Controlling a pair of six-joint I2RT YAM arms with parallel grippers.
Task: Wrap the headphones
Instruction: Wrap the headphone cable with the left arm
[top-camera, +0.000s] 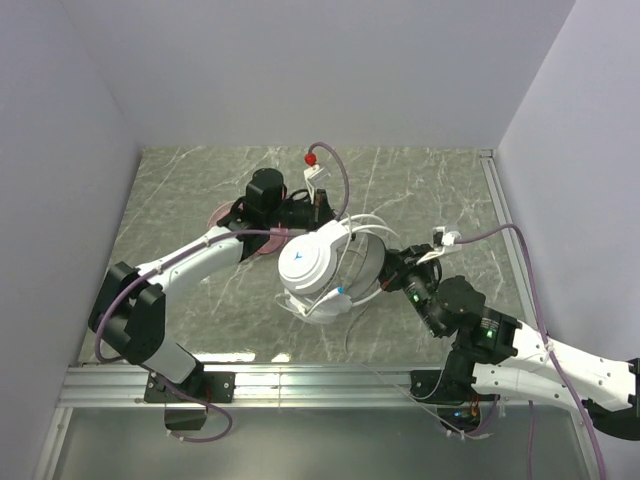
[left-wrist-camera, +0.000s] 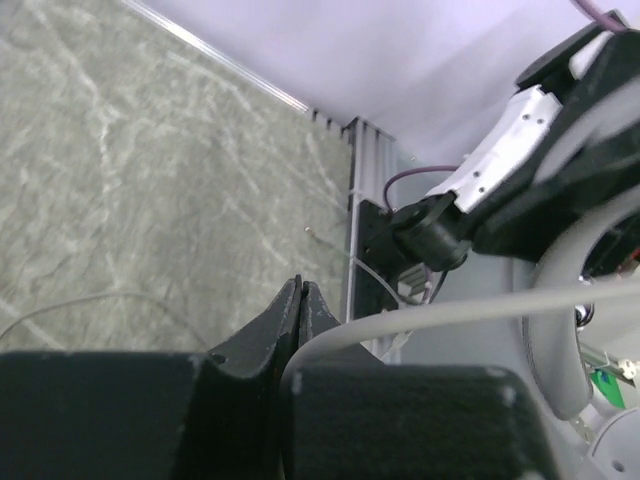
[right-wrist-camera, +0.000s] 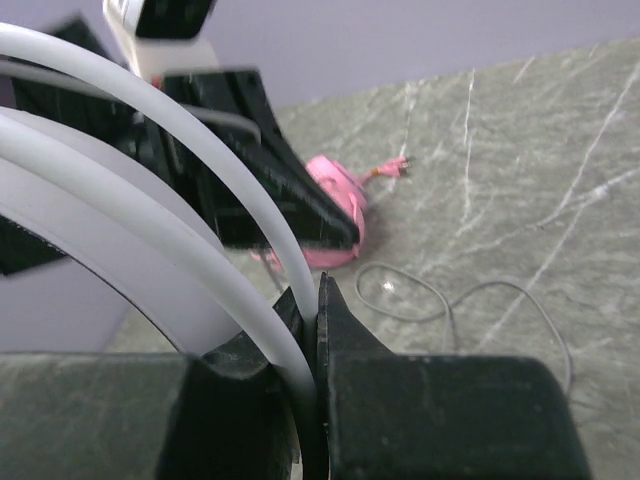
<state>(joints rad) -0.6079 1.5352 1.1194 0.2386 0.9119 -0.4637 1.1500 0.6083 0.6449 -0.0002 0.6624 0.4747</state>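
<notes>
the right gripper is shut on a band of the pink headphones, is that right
Not quite. The right gripper is shut on a band, but it is a white one belonging to the white headphones, not a pink pair. The right wrist view shows it: a pink object lies on the table beyond, clear of that gripper.

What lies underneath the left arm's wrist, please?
The pink object on the table; only pink edges show beside the wrist, and the rest is covered by the left arm.
</notes>
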